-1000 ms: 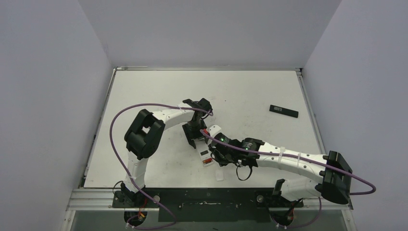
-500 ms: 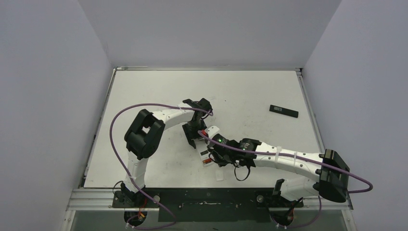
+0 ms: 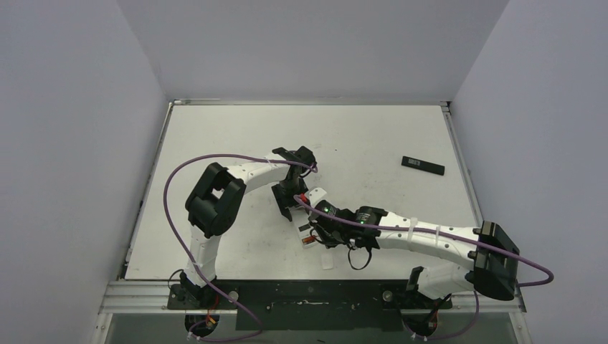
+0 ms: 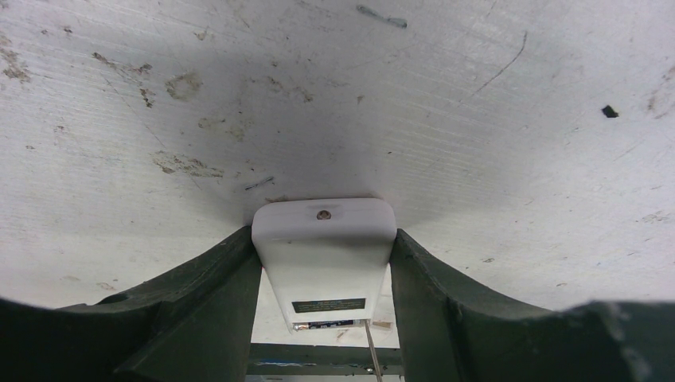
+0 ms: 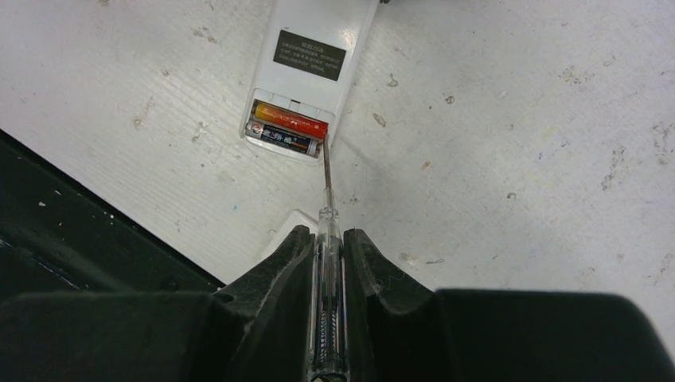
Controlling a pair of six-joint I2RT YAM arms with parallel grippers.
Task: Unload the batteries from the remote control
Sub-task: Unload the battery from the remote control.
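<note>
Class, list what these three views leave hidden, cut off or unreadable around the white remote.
Left wrist view: the white remote's battery bay is hidden low between the left fingers.
Right wrist view: the remote's label is too small to read, and its far end is cut by the top edge.
Top view: the batteries are too small to make out, partly under the right gripper.

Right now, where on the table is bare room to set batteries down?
Free: the white tabletop's far strip, left of the slim black remote, and its left side beyond the left arm. Crowded: centre, where the left hand clamps the white remote control and the right hand's clear-handled screwdriver reaches it; a small white piece nearer.
</note>
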